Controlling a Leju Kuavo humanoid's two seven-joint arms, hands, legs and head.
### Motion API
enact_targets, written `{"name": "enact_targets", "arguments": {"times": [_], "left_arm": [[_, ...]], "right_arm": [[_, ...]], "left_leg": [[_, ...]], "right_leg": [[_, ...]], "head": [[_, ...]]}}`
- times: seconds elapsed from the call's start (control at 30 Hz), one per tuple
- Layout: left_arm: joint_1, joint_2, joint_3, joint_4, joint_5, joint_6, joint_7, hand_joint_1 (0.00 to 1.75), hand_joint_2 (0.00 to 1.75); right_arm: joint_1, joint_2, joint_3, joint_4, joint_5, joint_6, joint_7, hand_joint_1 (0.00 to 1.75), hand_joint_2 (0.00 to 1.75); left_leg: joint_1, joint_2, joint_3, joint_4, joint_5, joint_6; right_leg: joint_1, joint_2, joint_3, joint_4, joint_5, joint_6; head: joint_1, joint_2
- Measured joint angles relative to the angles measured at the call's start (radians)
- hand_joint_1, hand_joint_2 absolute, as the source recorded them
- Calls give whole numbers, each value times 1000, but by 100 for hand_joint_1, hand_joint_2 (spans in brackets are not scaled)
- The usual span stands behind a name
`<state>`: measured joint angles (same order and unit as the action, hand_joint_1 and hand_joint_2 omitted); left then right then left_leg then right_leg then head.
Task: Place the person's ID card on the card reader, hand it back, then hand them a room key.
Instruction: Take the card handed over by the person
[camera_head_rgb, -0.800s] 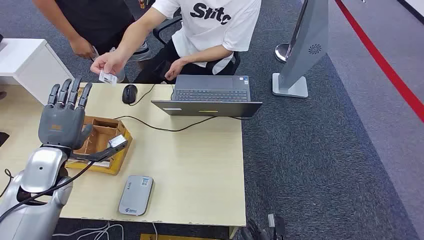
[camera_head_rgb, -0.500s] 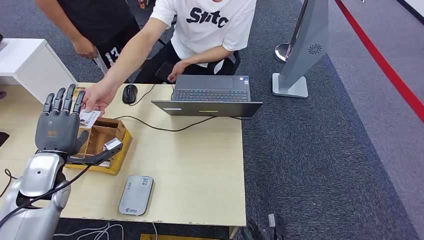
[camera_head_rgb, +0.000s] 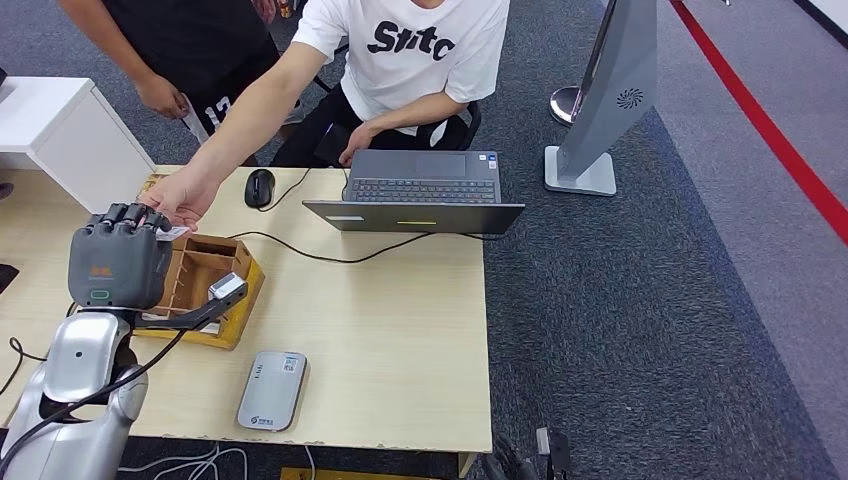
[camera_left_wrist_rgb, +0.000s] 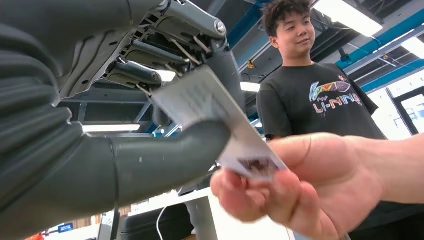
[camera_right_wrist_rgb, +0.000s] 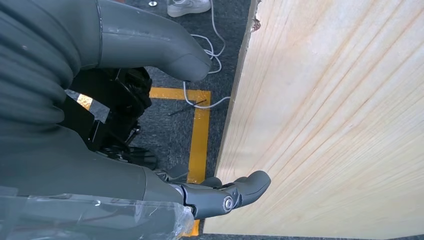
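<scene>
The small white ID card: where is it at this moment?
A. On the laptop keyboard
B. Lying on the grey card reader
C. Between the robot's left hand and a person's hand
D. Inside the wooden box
C: the small white ID card is between the left hand's thumb and fingers, and the person's hand holds its other end.

Bright, even light — wrist blur

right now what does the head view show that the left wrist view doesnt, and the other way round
Only the head view shows the card reader, the wooden box, the laptop and the mouse on the table. Only the left wrist view shows the thumb under the ID card. Both show the left hand and the person's hand on the ID card.
</scene>
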<state>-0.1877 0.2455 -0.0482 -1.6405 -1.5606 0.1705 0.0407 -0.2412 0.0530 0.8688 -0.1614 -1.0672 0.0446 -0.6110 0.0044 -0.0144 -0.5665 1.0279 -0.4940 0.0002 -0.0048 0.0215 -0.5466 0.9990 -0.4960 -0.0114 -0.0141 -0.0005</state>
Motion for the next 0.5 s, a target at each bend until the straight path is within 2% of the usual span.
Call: {"name": "enact_targets", "arguments": {"times": [0.33,0.4,0.5], "left_arm": [[3,-11,2,-16,1,20,17,175,175],[13,-30,4,-30,12,42,0,175,175],[62,-100,6,-105,65,96,-74,175,175]], "right_arm": [[2,0,-1,-1,9,-4,-2,0,175],[4,1,-3,-2,10,-9,-5,0,175],[7,3,-15,-3,7,-16,-18,0,175]], "left_leg": [[0,0,0,0,0,0],[0,0,0,0,0,0],[-1,0,0,0,0,0]], "right_leg": [[0,0,0,0,0,0],[0,0,0,0,0,0],[0,0,0,0,0,0]], "head": [[0,0],[0,0],[0,0]]}}
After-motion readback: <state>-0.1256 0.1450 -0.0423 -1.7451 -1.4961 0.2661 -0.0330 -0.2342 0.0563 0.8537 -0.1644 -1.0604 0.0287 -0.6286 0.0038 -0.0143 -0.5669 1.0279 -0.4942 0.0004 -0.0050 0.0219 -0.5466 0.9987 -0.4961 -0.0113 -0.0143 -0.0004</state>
